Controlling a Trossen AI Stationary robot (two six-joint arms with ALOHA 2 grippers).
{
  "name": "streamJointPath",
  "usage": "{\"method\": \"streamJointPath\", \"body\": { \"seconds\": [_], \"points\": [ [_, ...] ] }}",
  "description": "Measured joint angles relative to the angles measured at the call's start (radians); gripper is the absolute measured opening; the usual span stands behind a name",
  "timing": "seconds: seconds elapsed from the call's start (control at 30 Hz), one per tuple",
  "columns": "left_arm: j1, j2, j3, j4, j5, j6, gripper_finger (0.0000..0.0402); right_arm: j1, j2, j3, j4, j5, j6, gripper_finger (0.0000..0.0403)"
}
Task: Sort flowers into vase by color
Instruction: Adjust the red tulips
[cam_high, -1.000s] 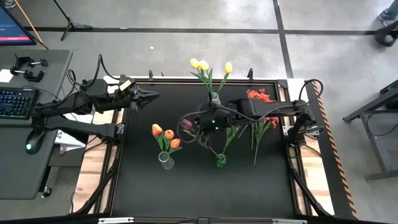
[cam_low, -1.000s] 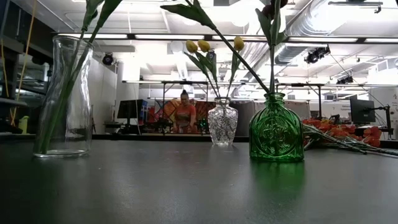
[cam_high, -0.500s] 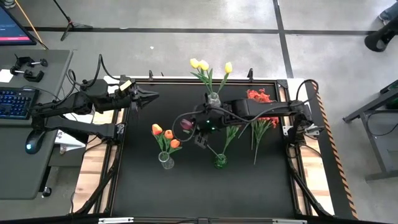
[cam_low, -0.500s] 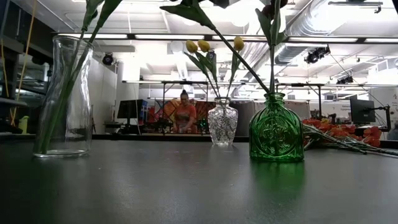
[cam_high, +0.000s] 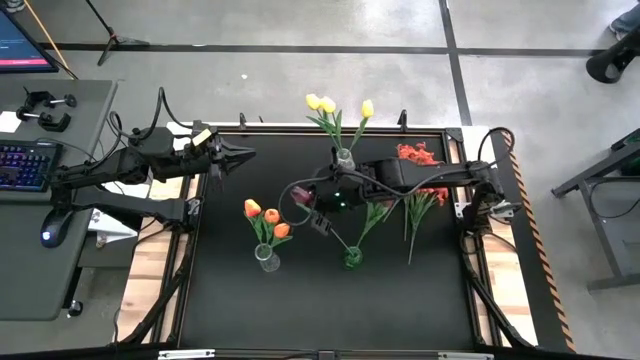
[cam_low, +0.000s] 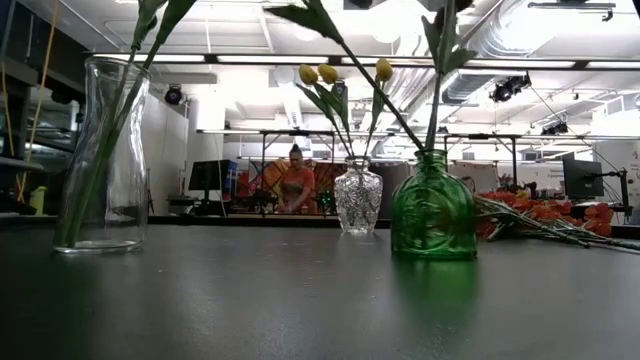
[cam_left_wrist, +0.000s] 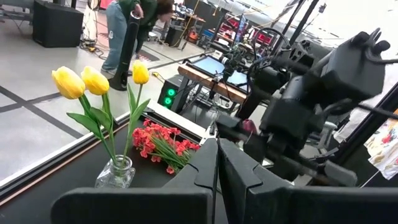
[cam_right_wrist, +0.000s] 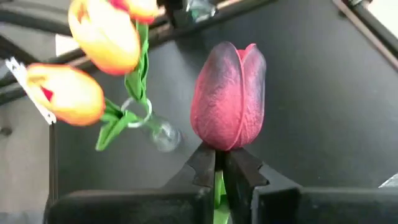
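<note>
Three glass vases stand on the black table (cam_high: 230, 290). The tall clear glass vase (cam_high: 266, 258) holds the orange tulips (cam_high: 268, 218). The small clear cut-glass vase (cam_high: 345, 158) at the back holds the three yellow tulips (cam_high: 325, 104). The round green glass vase (cam_high: 352, 259) stands at the front, with green stems and leaves sticking out of it.

The right gripper (cam_right_wrist: 219, 163) reaches over the middle of the table, between the orange tulips and the small clear vase. Its two dark fingers are pinched tight on the stem just under the head of the dark maroon tulip (cam_right_wrist: 229, 96). The long thin stem slants down from the head into the green vase. In the low view the green vase (cam_low: 433, 207) stands upright.

The bunch of red flowers (cam_high: 420, 155) lies flat on the table near the right edge, well apart from the vases.

The left gripper (cam_high: 240, 156) waits at the back left edge of the table, holding nothing. Its fingers are pressed together.
</note>
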Motion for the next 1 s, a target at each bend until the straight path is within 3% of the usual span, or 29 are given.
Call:
{"method": "streamJointPath", "body": {
  "seconds": [0.27,0.57,1.0],
  "points": [
    [0.0,0.0,0.0,-0.001,0.0,-0.001,0.0,0.061,-0.076,0.001,0.004,0.191,0.044,0.0004],
    [0.001,0.0,0.0,-0.002,-0.001,-0.002,0.0,0.123,-0.077,0.001,-0.021,0.315,0.089,0.0002],
    [0.001,0.0,0.0,-0.002,-0.003,-0.019,0.0,0.238,-0.079,0.001,-0.228,0.6,0.354,0.0003]
  ]
}}
